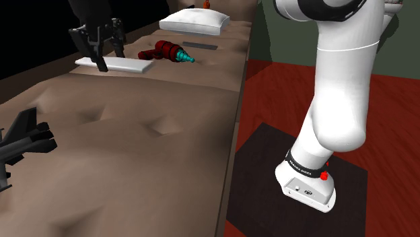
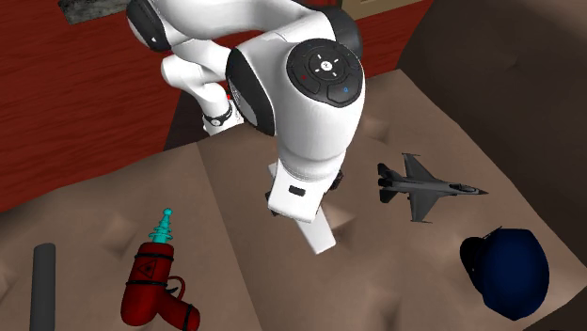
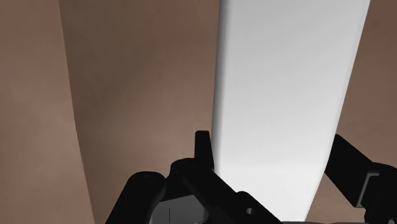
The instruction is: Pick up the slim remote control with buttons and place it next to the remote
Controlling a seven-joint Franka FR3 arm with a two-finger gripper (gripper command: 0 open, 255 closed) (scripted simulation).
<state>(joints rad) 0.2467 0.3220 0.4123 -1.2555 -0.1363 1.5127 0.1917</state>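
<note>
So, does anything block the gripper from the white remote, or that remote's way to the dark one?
Nothing visible stands between the gripper and the white remote; the open fingers flank it. A red toy ray gun lies between it and the dark remote.

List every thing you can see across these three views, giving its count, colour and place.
Cushion: 1, brown, bearing everything
Flat slab: 1, white, on cushion beneath the gripper
Toy gun: 1, red, teal tip, beside slab
Slim bar: 1, dark grey, beyond toy gun
Jet: 1, grey, on cushion
Cap: 1, dark blue, near jet
Pillow: 1, white, far end
Arm: 1, white, reaching over cushion
Gripper: 1, black, open, over slab
</note>
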